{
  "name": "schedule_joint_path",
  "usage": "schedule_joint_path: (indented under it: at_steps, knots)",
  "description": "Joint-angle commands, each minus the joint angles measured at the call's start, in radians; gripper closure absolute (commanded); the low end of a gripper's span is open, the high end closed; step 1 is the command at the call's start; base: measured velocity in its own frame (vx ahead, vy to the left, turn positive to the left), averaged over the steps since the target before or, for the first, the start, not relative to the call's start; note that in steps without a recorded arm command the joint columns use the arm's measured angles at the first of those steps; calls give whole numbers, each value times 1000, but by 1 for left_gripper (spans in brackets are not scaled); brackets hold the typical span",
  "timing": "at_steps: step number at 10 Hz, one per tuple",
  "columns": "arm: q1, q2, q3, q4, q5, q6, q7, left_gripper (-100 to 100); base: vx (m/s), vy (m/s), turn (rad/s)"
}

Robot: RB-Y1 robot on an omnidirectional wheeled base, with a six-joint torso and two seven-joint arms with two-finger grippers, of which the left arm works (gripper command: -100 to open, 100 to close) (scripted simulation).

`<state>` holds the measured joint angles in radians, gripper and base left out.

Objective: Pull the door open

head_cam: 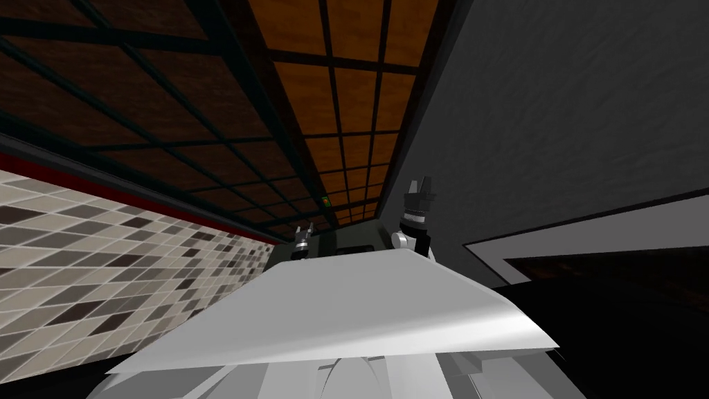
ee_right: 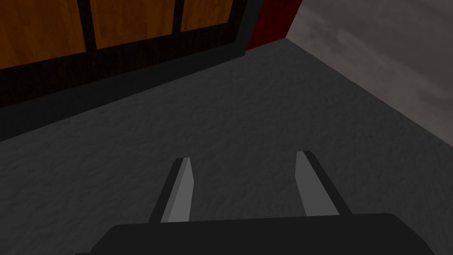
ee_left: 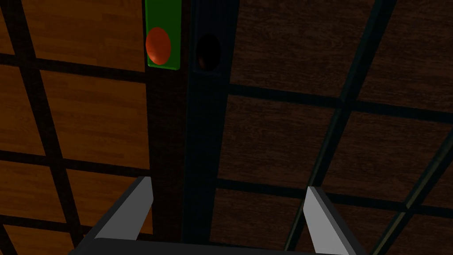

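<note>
The door [head_cam: 353, 104] has orange wood panels in a dark grid. On its dark edge sits a green plate with a red oval knob [head_cam: 325, 201], seen close in the left wrist view [ee_left: 158, 45]. Beside it runs a dark teal edge with a round dark knob, then darker brown panels [ee_left: 332, 66]. My left gripper [head_cam: 303, 232] is open [ee_left: 228, 186]; it points at the teal edge a short way below the knob and touches nothing. My right gripper [head_cam: 420, 187] is raised by the grey wall, and its fingers are open [ee_right: 244, 157] with nothing between them.
A dark grey wall [head_cam: 554, 104] stands close on the right, with a pale trim [head_cam: 588, 235] and a black area [head_cam: 623, 298] below it. On the left lies a grey chequered tiled surface [head_cam: 83, 263] edged by a red strip [head_cam: 173, 208].
</note>
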<state>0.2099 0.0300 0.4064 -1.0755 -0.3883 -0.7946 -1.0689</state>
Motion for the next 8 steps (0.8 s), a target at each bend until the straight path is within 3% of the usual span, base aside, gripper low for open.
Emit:
schedule_joint_path:
  at_steps: [1,8]
  knots:
    - [-8,-11,12,30,-8,-11,-38,-100,138,15,-45]
    - [-42,-49,52,132,-33,-44,-151,-100,158,-2,-33]
